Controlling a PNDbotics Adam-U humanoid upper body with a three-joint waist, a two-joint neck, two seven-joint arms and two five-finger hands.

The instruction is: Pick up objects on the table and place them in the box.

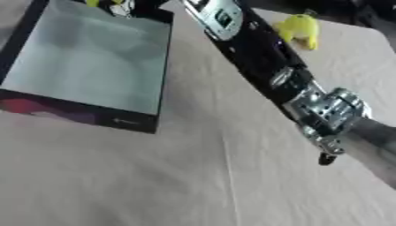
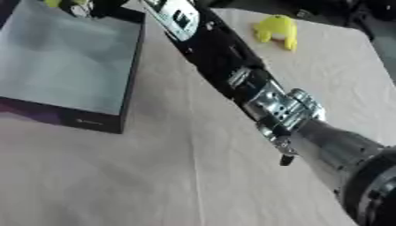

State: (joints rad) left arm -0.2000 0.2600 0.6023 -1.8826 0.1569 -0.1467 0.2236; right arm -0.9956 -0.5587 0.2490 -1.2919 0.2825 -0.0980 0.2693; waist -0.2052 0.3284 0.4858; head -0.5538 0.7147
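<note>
The right arm (image 1: 309,95) reached diagonally across the counter (image 1: 193,176) to the box (image 1: 85,66) at the far left corner. Its hand (image 1: 123,5) hung over the box's far rim, seemingly grasping something yellow (image 1: 94,2), though the fingers were unclear. A yellow object (image 1: 300,30) lay near the far right edge, beside that arm.

Right hand (image 1: 116,5) and a yellow thing (image 1: 94,2) cut off by top edge.

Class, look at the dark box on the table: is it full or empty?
Nearly empty. The box shows a bare pale floor; only at its far edge, by the right hand, does something yellow show.
</note>
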